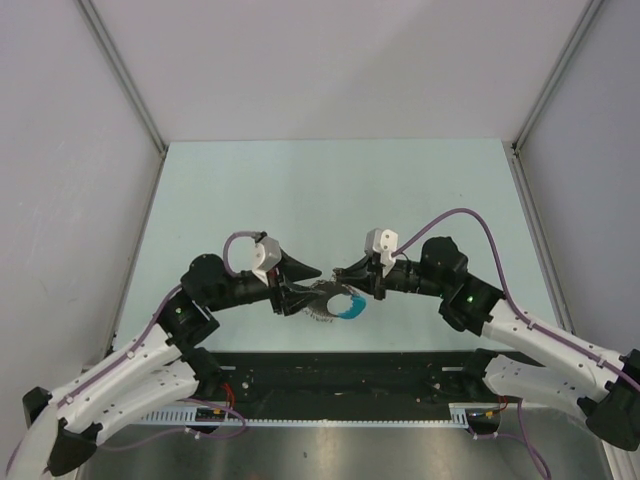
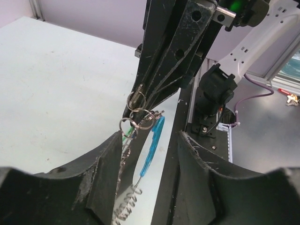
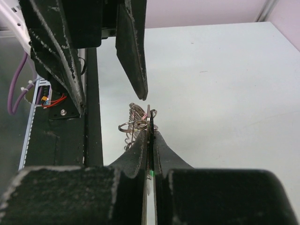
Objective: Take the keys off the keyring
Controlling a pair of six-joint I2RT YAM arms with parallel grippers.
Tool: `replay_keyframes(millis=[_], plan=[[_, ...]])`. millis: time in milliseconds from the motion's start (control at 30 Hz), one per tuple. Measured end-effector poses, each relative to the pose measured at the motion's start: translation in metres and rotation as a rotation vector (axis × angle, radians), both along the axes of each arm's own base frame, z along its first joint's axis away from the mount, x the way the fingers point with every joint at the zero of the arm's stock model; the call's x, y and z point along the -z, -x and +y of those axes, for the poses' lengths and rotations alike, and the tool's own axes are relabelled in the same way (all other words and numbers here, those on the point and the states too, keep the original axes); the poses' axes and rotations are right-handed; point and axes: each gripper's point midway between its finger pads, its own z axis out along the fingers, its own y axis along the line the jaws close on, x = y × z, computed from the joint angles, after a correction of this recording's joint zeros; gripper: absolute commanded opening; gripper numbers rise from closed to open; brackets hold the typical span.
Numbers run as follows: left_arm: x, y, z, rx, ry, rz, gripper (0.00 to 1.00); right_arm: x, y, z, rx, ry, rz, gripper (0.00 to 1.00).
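Note:
The keys hang as a small silvery bunch (image 1: 322, 303) with a bright blue plastic piece (image 1: 351, 308) between the two grippers, above the table's near edge. My right gripper (image 3: 150, 136) is shut on a flat key, with the thin keyring loops (image 3: 132, 125) just beyond its tips. In the left wrist view, the right gripper (image 2: 137, 104) comes down from above; the keyring (image 2: 140, 118), the blue piece (image 2: 152, 147) and a silvery wire coil (image 2: 124, 206) hang below it. My left gripper (image 2: 149, 136) is open, its fingers either side of the hanging bunch.
The pale table (image 1: 330, 190) is walled by grey panels at the back and both sides. A black base rail (image 1: 340, 375) with cables runs along the near edge under the arms. The left gripper's fingers (image 3: 133, 56) stand close in front of the right gripper.

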Motion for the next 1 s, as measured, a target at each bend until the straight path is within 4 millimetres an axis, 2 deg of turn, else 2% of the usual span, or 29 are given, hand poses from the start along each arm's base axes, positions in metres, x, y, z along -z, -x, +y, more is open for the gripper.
replay_keyframes(millis=[200, 467, 767, 1000], plan=[[0.000, -0.001, -0.001, -0.033, -0.017, 0.002, 0.56, 0.002, -0.008, 0.001, 0.041, -0.002, 0.028, 0.00], [-0.001, -0.011, -0.004, -0.096, -0.017, -0.018, 0.48, 0.008, -0.016, 0.003, 0.096, -0.003, 0.083, 0.00], [-0.012, -0.021, -0.008, -0.136, 0.012, -0.084, 0.49, 0.007, -0.020, 0.003, 0.134, -0.015, 0.108, 0.00], [-0.002, -0.023, -0.014, -0.130, -0.018, -0.085, 0.50, 0.007, -0.020, 0.004, 0.143, -0.015, 0.111, 0.00]])
